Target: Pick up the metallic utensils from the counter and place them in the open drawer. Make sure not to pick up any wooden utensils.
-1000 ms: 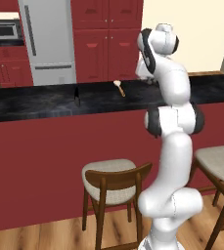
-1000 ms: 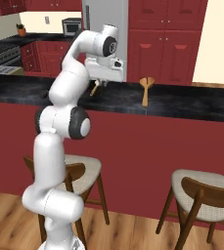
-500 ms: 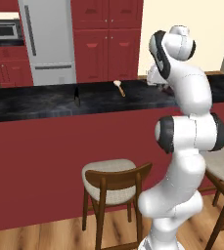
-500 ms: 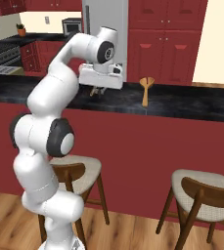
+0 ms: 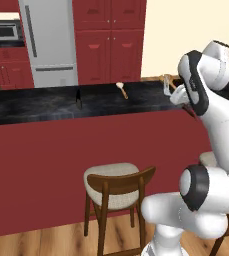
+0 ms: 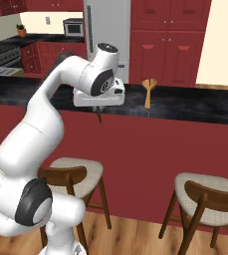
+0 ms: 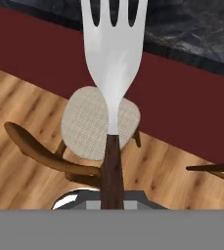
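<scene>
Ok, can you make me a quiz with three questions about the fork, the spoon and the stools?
1. Where is the fork?
A. Held by the robot's fingers, out in front of the counter
B. Lying on a stool
C. On top of the fridge

2. How many stools stand at the counter?
A. One
B. Two
C. Four

3. What is the wooden spoon doing?
A. Lying on the floor
B. Being carried by the robot
C. Resting on the black counter, untouched

Answers:
1. A: the fork sticks out from the shut fingers, with the floor and a stool below it.
2. B: the right base view shows one stool beside the arm and another stool further right.
3. C: the wooden spoon sits on the counter, away from the gripper.
</scene>
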